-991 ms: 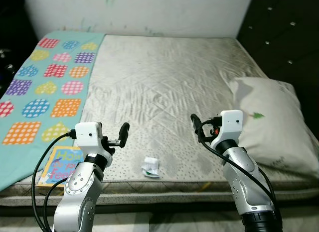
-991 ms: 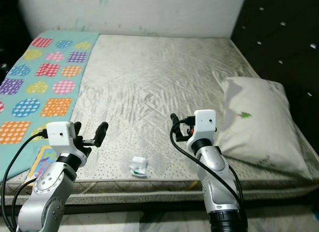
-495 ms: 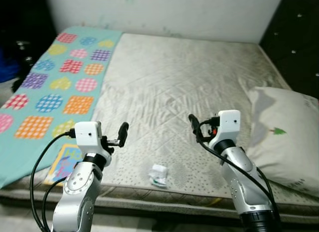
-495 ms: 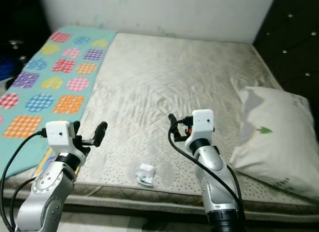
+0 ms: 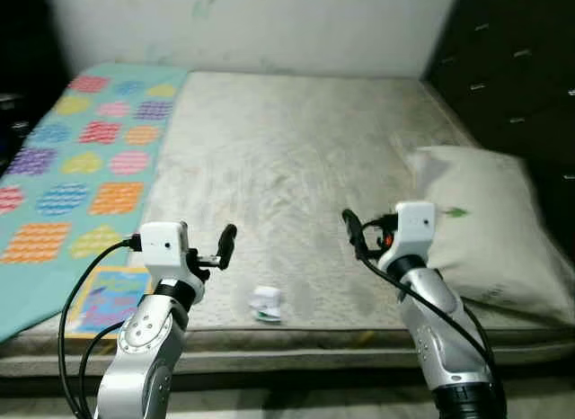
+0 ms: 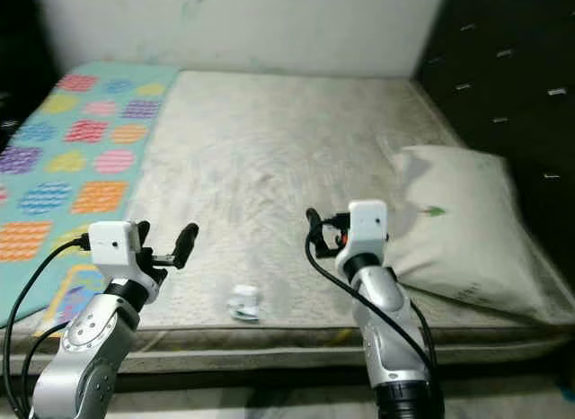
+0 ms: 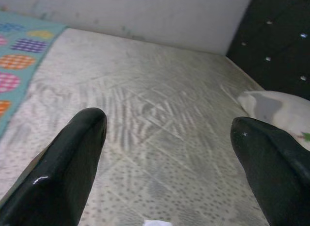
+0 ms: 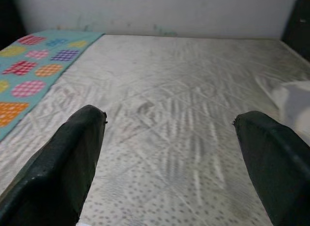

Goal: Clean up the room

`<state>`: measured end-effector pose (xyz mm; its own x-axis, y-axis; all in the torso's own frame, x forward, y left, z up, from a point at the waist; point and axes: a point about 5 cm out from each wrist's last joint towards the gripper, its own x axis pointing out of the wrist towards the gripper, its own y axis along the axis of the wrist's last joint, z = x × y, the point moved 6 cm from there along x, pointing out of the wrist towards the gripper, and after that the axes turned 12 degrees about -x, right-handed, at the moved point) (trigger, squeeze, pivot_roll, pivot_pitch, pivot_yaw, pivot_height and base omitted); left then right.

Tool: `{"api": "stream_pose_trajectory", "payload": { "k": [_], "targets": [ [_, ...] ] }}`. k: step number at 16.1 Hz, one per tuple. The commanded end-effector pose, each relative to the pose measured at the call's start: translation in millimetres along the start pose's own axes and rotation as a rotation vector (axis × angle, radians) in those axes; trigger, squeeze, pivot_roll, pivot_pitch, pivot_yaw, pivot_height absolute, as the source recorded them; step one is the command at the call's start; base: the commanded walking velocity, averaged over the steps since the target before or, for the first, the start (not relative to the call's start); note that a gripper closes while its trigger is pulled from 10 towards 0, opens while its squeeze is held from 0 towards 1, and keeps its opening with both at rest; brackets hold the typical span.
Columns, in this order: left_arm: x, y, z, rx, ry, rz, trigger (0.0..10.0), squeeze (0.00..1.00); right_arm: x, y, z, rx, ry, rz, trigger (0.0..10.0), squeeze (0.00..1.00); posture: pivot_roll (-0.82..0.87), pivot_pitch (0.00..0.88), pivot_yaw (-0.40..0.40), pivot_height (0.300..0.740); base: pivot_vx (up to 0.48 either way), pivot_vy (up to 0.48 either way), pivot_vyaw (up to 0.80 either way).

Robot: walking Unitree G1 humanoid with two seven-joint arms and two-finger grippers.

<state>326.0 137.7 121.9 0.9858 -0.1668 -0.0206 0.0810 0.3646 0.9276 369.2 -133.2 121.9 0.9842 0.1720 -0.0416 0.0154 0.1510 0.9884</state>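
A small crumpled white wrapper (image 5: pixel 266 303) lies on the bare grey mattress (image 5: pixel 296 149) near its front edge, between my two arms. A colourful children's book (image 5: pixel 106 298) rests at the front left corner, partly on the teal patterned blanket (image 5: pixel 72 158). My left gripper (image 5: pixel 221 246) is held above the mattress just left of the wrapper, open, with nothing between its fingers (image 7: pixel 72 163). My right gripper (image 5: pixel 354 235) hovers to the wrapper's right, also open and empty, its fingers (image 8: pixel 68 158) wide apart.
A white pillow (image 5: pixel 485 217) with a small green mark lies at the right edge of the bed. A dark tufted wall (image 5: pixel 512 68) stands on the right and a pale wall (image 5: pixel 252 23) behind the bed. The mattress edge runs just below the wrapper.
The whole picture has swung sideways and back, so the camera has moved. Both arms hold the same pose, and the wrapper, book and pillow lie where they were.
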Motion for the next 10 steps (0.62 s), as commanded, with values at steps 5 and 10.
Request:
{"api": "stream_pose_trajectory", "payload": {
  "k": [5,10],
  "targets": [
    [0.2,3.8,-0.7,0.005,-0.003,0.010,10.0,0.00,0.5,2.0,1.7,0.001,-0.005,0.006,10.0,0.00,-0.02,0.076,-0.041,0.740,0.000,0.000,0.00],
    [0.3,4.1,-0.8,0.005,-0.005,0.009,10.0,0.00,0.7,2.7,1.2,-0.003,-0.005,0.009,10.0,0.00,-0.02,0.080,-0.040,0.740,0.000,0.000,0.00]
  ]
}}
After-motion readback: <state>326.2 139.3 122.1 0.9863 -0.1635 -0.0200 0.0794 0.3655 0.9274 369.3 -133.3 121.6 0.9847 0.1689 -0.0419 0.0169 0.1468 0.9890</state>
